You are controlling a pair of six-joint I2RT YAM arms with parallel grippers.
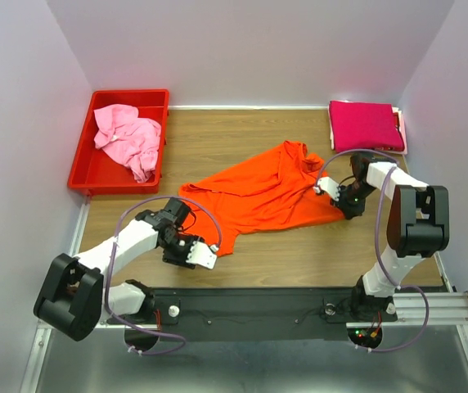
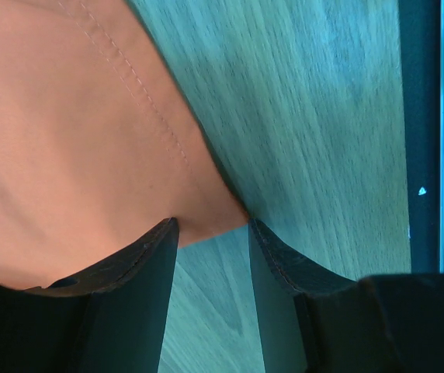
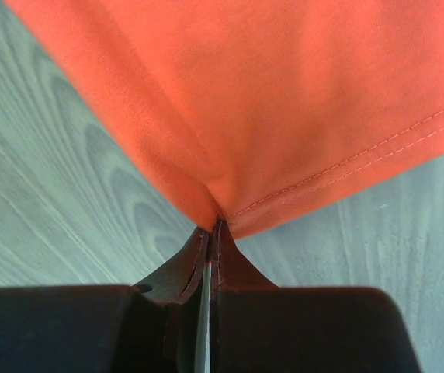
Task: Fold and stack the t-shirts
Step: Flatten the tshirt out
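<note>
Orange t-shirt (image 1: 258,195) lies rumpled at the centre of the bench (image 1: 316,254). Right jaws pinch its hem at the right edge. Left jaws are spread at its near-left corner. Magenta t-shirt (image 1: 365,124) sits folded far right. Pink t-shirt (image 1: 128,139) is in the red bin (image 1: 103,170).

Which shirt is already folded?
The magenta shirt, a neat flat rectangle at the far right. The orange shirt lies spread out mid-table; the pink shirt is crumpled in the red bin.
</note>
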